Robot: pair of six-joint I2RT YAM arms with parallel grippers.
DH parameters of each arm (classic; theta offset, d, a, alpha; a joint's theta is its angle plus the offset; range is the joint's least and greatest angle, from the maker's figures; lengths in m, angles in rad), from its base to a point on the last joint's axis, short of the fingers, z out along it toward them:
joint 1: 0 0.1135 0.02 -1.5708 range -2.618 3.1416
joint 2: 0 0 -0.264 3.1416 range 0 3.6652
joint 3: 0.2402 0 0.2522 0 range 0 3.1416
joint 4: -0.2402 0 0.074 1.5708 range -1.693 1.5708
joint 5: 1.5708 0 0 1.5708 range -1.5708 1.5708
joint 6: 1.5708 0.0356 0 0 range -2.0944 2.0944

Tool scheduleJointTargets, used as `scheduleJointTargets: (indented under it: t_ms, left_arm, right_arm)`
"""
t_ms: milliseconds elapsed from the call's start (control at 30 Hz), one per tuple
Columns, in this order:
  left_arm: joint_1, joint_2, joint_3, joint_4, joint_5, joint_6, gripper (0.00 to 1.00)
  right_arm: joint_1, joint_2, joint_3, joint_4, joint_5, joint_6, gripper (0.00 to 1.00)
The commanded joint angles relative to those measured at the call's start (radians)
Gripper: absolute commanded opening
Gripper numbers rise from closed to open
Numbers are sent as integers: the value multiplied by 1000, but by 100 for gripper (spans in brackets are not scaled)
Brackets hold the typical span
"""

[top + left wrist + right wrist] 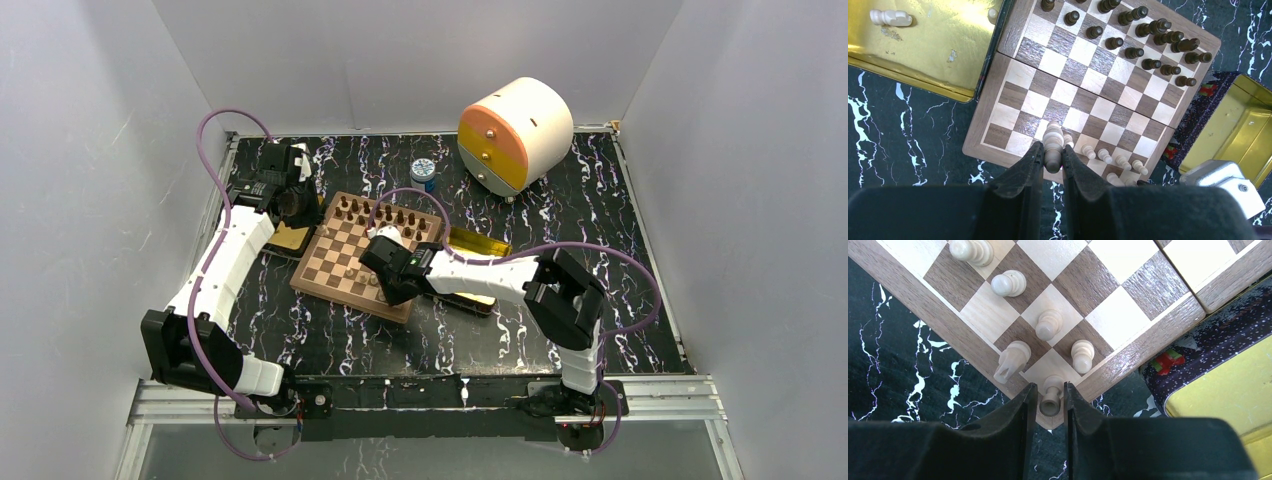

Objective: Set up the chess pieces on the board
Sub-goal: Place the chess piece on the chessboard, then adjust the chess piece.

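Left gripper [1052,154] — jaws clamped on a tall pale piece [1052,140], taken at one end, the rest jutting past the fingertips toward 12. Right gripper [1050,390]: jaws close on either side of a pale corner man [1050,402] standing on the board's corner square. They had not yet pinched it. Five more pale men stood just beyond it, toward 11, 12 and 1. Dark men [1148,45] filled two rows along the 1 o'clock edge of the board [1074,95].

Handling, as judged: turned wood, light, rigid, smooth and round — apt to twist or slip between the pads. Best taken at the waist above the base and set down plumb.

Only the left wrist view showed a stray piece [890,18] lying in the gold tray [923,55] at 11. Only the top view placed the left gripper off the board's 9 o'clock side.
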Motion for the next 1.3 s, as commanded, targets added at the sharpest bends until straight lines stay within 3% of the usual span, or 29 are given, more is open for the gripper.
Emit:
scheduleJointTargets:
  t_ms: [0, 267, 600, 733, 900, 1167, 1267]
  left_arm:
    - [-5, -40, 2, -5, 14, 4, 10]
    - [-5, -33, 14, -23, 41, 16, 10]
    - [-5, -29, 44, -19, 247, -48, 10]
    - [-5, -42, 41, 8, 327, -94, 10]
    - [-5, -70, 16, 73, 459, -177, 10]
    - [-5, -101, -54, 260, 659, -392, 9]
    - [-7, -102, -69, 305, 698, -443, 8]
  right_arm:
    - [6, -1, 55, -2, 18, 8, 37]
    - [4, -48, 71, -31, 29, 16, 41]
    - [-13, -169, 82, -22, 16, 18, 50]
    - [-115, -277, -37, 171, -198, 70, 56]
    - [-267, -485, -291, 575, -456, 235, 70]
    - [-370, -563, -441, 903, -570, 486, 81]
    - [-391, -553, -459, 994, -591, 569, 94]
